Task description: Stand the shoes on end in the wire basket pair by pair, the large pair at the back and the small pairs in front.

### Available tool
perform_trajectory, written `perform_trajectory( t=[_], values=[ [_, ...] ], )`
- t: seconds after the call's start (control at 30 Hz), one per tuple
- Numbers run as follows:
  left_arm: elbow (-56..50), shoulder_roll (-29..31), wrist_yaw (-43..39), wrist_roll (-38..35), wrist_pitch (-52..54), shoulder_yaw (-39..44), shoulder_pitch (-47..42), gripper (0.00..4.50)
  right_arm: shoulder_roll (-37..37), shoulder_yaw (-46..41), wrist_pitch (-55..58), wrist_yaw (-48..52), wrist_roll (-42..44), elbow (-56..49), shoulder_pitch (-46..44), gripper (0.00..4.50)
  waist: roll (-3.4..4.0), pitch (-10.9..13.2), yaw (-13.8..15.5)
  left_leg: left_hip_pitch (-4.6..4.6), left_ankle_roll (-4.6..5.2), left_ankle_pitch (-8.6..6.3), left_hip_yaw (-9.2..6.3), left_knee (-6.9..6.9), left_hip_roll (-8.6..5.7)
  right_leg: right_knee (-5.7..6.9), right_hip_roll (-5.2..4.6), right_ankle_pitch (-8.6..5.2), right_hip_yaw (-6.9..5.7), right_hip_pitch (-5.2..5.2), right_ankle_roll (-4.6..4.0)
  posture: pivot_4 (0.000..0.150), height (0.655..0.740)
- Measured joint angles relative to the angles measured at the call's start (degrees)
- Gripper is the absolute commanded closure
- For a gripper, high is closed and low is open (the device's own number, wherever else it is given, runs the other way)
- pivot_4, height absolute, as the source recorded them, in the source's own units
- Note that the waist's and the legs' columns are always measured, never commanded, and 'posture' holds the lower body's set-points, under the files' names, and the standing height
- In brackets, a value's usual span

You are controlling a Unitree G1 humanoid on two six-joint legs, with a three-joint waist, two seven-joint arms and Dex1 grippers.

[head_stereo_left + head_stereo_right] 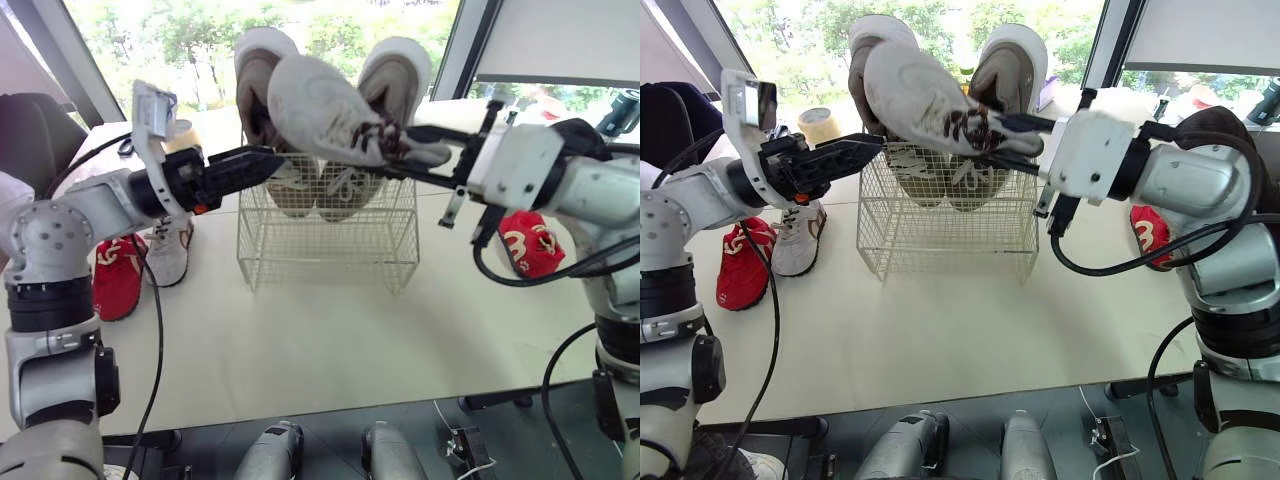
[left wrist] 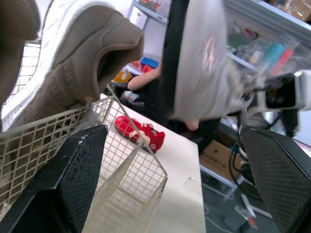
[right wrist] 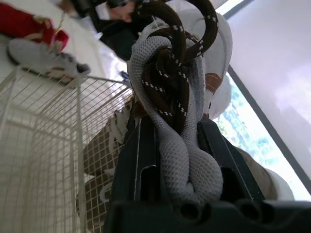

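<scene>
Presently the small pale shoe (image 1: 320,115) is held above the wire basket (image 1: 330,250), clamped at tongue and laces by the right gripper (image 1: 400,150). The left gripper (image 1: 262,165) is spread apart beside the basket's rim. The large pair (image 1: 400,70) is stood at the back, so the shoe is best tipped on end and lowered in front, steadied from the left if needed.

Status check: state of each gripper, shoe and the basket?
wire basket: upright, on table
large pair: on end inside
right gripper: shut on small white shoe
small white shoe: held above basket
left gripper: open
other white shoe: lying on table
red shoes: lying on table
</scene>
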Motion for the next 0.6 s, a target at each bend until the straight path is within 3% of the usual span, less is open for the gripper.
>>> perform_trajectory(
  t=[0.2,0.3,0.4,0.43,0.53,0.6],
  values=[
    [0.60,-0.04,-1.69,1.29,0.07,-0.73,-1.23,0.00,2.07,3.09,-9.51,5.49,-2.31,4.32,-1.15,4.05,0.00,0.01,-0.06,0.00,-0.08,0.05,-0.01,-0.09,0.01,0.00,0.01,0.00,0.02,-0.06,-0.01,0.150,0.7400],
    [0.43,-0.27,-2.88,2.65,0.05,-2.03,-1.51,0.77,3.25,4.42,-11.36,7.16,-2.71,4.78,-2.48,4.05,0.00,0.01,-0.02,0.00,-0.08,0.05,-0.01,-0.09,0.01,0.01,0.01,0.00,0.02,-0.06,-0.01,0.150,0.7400],
    [-0.32,-0.27,-4.39,3.31,-0.02,-2.93,-1.40,2.13,3.63,4.51,-11.73,8.17,-3.27,6.25,-3.12,4.05,-0.01,0.01,-0.01,0.00,-0.09,0.05,-0.01,-0.07,0.01,0.00,0.01,0.00,0.03,-0.05,-0.01,0.150,0.7400],
    [-0.91,-0.26,-4.99,3.64,-0.05,-3.09,-1.06,2.64,3.89,4.55,-11.85,8.50,-3.41,6.78,-3.24,3.06,-0.01,0.01,-0.01,0.00,-0.09,0.05,-0.01,-0.08,0.01,0.01,0.01,0.00,0.02,-0.05,-0.01,0.150,0.7400],
    [-1.06,-0.38,-5.13,5.26,-0.18,-3.27,0.32,4.10,4.15,4.52,-11.38,9.16,-3.12,6.87,-3.92,1.63,-0.01,0.02,-0.01,0.00,-0.10,0.06,-0.03,-0.10,0.02,0.01,0.02,0.00,0.03,-0.08,-0.01,0.150,0.7400],
    [-0.88,-0.96,-5.01,5.54,-0.17,-3.40,0.39,4.24,4.06,4.05,-8.02,9.19,-1.64,6.50,-4.17,0.55,-0.01,0.02,0.01,0.00,-0.10,0.06,-0.03,-0.09,0.02,0.01,0.01,0.00,0.03,-0.07,-0.02,0.150,0.7400]
  ],
)
